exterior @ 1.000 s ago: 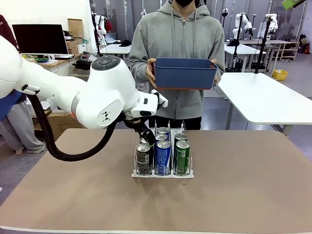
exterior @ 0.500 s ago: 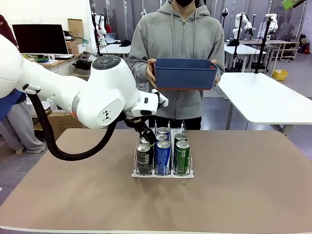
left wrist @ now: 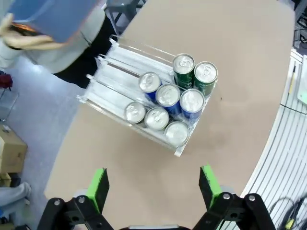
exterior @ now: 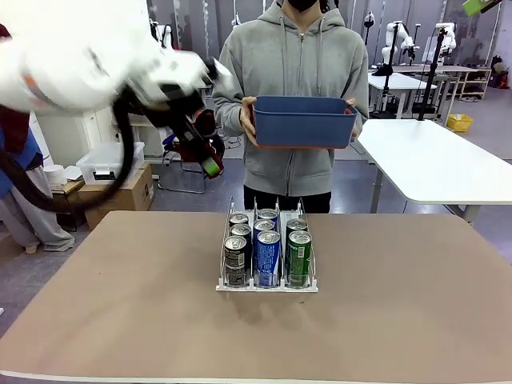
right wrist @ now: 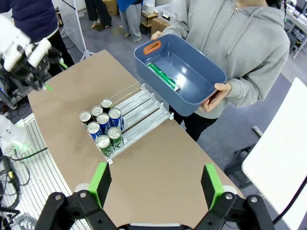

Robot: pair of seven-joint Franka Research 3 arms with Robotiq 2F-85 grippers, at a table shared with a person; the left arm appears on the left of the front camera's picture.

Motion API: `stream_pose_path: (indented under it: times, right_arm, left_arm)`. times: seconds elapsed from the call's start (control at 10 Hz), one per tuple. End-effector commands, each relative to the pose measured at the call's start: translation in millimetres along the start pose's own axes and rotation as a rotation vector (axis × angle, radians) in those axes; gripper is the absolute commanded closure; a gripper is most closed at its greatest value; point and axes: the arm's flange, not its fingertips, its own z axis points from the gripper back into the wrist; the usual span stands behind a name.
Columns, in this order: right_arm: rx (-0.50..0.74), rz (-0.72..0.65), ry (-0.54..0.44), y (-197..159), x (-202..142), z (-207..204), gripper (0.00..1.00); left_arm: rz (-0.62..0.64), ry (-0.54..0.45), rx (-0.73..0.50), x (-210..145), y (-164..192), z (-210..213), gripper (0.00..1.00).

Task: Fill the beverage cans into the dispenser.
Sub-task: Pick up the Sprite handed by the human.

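The dispenser [exterior: 266, 286] stands mid-table, its three lanes holding several beverage cans: black [exterior: 235, 258], blue [exterior: 267, 254] and green [exterior: 299, 253] at the front. My left gripper [exterior: 205, 157] hangs high above the table, left of the dispenser, blurred. From the left wrist, the left gripper [left wrist: 153, 188] is open and empty above the dispenser [left wrist: 120, 72] and its cans [left wrist: 169, 95]. My right gripper [right wrist: 156, 186] is open and empty, high up, well to the right of the dispenser [right wrist: 144, 108]. One green can [right wrist: 163, 76] lies in the blue bin [right wrist: 192, 98].
A person in a grey hoodie stands at the far edge, holding the blue bin [exterior: 304, 122] in both hands at chest height. Bare brown tabletop [exterior: 400, 304] surrounds the dispenser. A white table [exterior: 436, 160] stands at the back right.
My left arm has lifted fast from the dispenser's left lane, up and to the left, with its gripper open. The cans and the person's bin stay put.
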Motion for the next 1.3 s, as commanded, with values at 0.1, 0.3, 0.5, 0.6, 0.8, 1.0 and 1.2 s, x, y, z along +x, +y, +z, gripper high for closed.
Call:
stream_pose_path:
  times: [0.1,0.3,0.5,0.6,0.8,1.0,1.2]
  right_arm:
    - [0.005,-0.001,0.0,1.3,-1.9,-0.4,0.0]
    - [0.005,-0.001,0.0,1.3,-1.9,-0.4,0.0]
    - [0.005,-0.001,0.0,1.3,-1.9,-0.4,0.0]
    - [0.005,-0.001,0.0,1.3,-1.9,-0.4,0.0]
    - [0.005,-0.001,0.0,1.3,-1.9,-0.4,0.0]
    - [0.005,-0.001,0.0,1.3,-1.9,-0.4,0.0]
    - [0.005,-0.001,0.0,1.3,-1.9,-0.4,0.0]
  left_arm:
    - [-0.122,-0.034,-0.092,15.2,56.2,73.8,0.0]
    - [-0.115,-0.093,-0.113,23.6,76.6,130.5,0.0]
    - [0.006,-0.167,-0.088,20.2,105.5,162.3,0.0]
    - [0.073,-0.229,-0.089,16.0,112.3,169.7,0.0]
    - [0.122,-0.263,-0.088,9.6,116.0,176.3,0.0]
    - [0.142,-0.195,-0.078,14.0,113.8,151.5,0.0]
    - [0.114,-0.243,-0.085,6.7,121.1,180.9,0.0]
